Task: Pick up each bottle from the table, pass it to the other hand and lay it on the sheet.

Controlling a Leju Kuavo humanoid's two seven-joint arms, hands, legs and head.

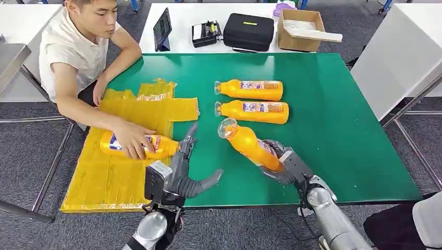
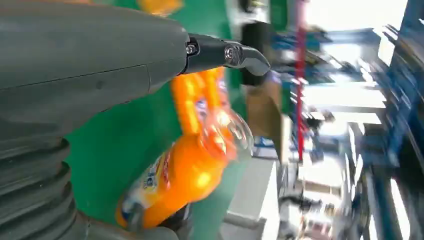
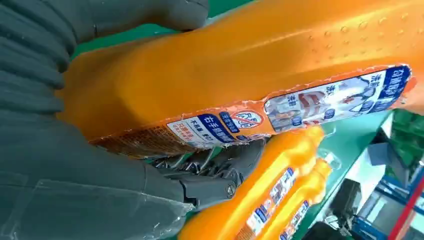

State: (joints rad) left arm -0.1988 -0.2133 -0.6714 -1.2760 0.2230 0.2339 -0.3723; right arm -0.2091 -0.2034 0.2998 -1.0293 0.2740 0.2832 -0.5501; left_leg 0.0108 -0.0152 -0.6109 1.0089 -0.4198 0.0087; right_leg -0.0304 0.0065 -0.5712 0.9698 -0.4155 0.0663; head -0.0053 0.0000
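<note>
My right hand (image 1: 284,162) grips an orange bottle (image 1: 249,144) by its lower body and holds it tilted above the green table (image 1: 333,130), clear cap end toward the left. The right wrist view shows that bottle (image 3: 260,75) close up against my right hand (image 3: 100,165). My left hand (image 1: 183,165) is open, fingers spread, just left of the bottle. The held bottle (image 2: 185,175) appears past my left hand (image 2: 100,75) in the left wrist view. Two more orange bottles (image 1: 250,89) (image 1: 254,111) lie side by side on the table. Another bottle (image 1: 156,146) lies on the yellow sheet (image 1: 104,177).
A person sits at the table's left, one hand (image 1: 133,138) on the bottle on the sheet. Behind the green table a white table holds a tablet (image 1: 162,29), a black case (image 1: 248,32) and a cardboard box (image 1: 299,30). Green surface is bare on the right.
</note>
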